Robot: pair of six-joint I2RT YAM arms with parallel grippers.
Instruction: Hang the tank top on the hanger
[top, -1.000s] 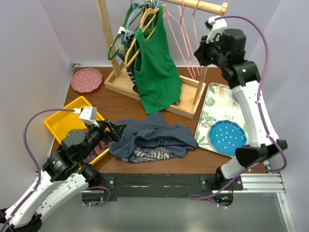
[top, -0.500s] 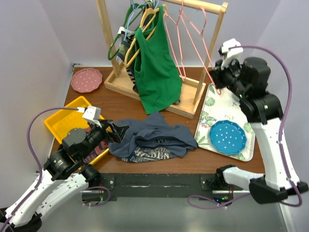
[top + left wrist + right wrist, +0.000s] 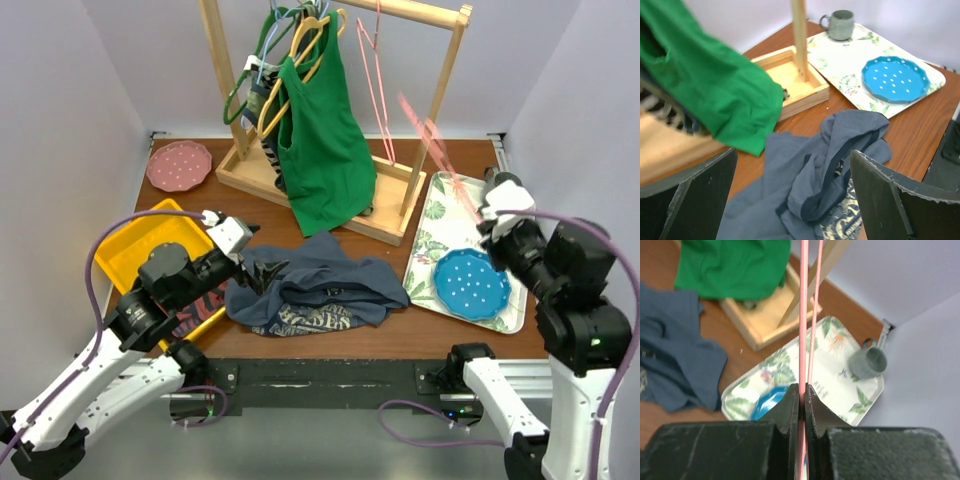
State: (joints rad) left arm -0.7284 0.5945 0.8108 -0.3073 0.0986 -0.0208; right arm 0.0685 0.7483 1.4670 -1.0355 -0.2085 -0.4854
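Note:
The navy tank top lies crumpled on the table near the front edge, its pale print facing up. It also shows in the left wrist view and in the right wrist view. My left gripper is open and empty, well above the top's left edge, with its jaws wide. My right gripper is shut on the pink hanger and holds it in the air above the floral tray. In the right wrist view the hanger wire runs straight up from the closed jaws.
A wooden rack at the back holds a green tank top, yellow and green hangers and another pink hanger. A yellow bin sits at the left, with a pink plate behind it. The floral tray carries a blue plate and a grey mug.
My right arm has swung down and toward the near right, taking the pink hanger off the rack. My left gripper has shifted slightly forward and right over the tank top's edge.

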